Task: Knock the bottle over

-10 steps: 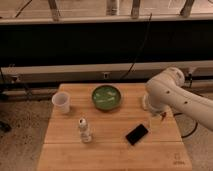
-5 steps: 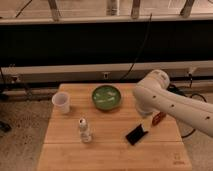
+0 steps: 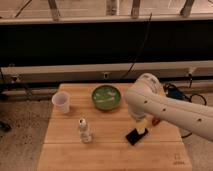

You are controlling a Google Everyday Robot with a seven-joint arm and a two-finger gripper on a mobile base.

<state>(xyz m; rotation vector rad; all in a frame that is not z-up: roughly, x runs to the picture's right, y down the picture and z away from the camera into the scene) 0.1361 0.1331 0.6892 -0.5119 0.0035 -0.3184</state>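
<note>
The bottle [image 3: 84,130] is small and clear with a white cap. It stands upright on the front left part of the wooden table [image 3: 110,152]. My gripper [image 3: 142,125] hangs under the white arm [image 3: 160,107] at the right of the table, high above a black phone [image 3: 136,136]. It is well to the right of the bottle and apart from it.
A translucent white cup [image 3: 61,101] stands at the back left of the table. A green bowl [image 3: 106,96] sits at the back middle. Something small and orange [image 3: 156,121] shows beside the arm. A dark wall with cables runs behind the table.
The arm has swung left, from the table's right edge toward its middle, and its gripper now hangs over the black phone. The bottle, cup and bowl have not moved.
</note>
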